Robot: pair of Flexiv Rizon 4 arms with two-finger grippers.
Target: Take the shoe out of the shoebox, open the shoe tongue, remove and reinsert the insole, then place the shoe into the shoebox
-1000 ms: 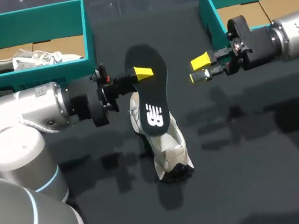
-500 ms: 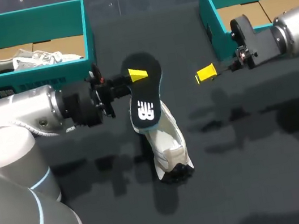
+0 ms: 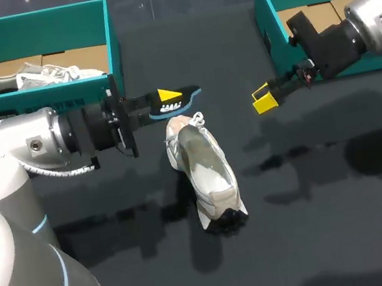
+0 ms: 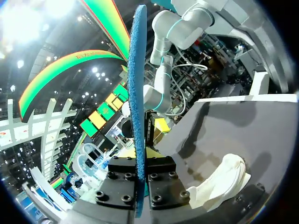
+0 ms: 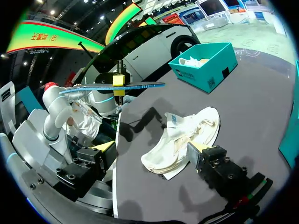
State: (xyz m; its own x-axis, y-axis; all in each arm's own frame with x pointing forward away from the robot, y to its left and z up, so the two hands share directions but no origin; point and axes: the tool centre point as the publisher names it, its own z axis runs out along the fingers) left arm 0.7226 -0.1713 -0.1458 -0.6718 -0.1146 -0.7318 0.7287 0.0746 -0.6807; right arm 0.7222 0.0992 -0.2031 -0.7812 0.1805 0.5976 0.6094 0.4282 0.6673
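1. My left tool [image 3: 167,97] is clamped narrowly on the insole [image 3: 178,102], one finger on each face. In the left wrist view the insole [image 4: 137,102] rises edge-on from between the fingers.
2. My right tool [image 3: 264,98] stands wide and holds nothing. In its wrist view the tool [image 5: 153,148] has its fingers far apart, with the shoe [image 5: 187,133] ahead of them and untouched.
3. The shoe [image 3: 203,170] lies on the desk [image 3: 322,224] between my two arms, outside both shoeboxes. The insole is held above the desk, apart from the shoe.
4. The left shoebox [image 3: 31,19] holds a second pale shoe [image 3: 40,75]. My right arm covers part of the right shoebox [image 3: 269,20].
5. From the head view only one yellow tip of my left tool shows. The insole is seen edge-on, so its faces are hard to make out.
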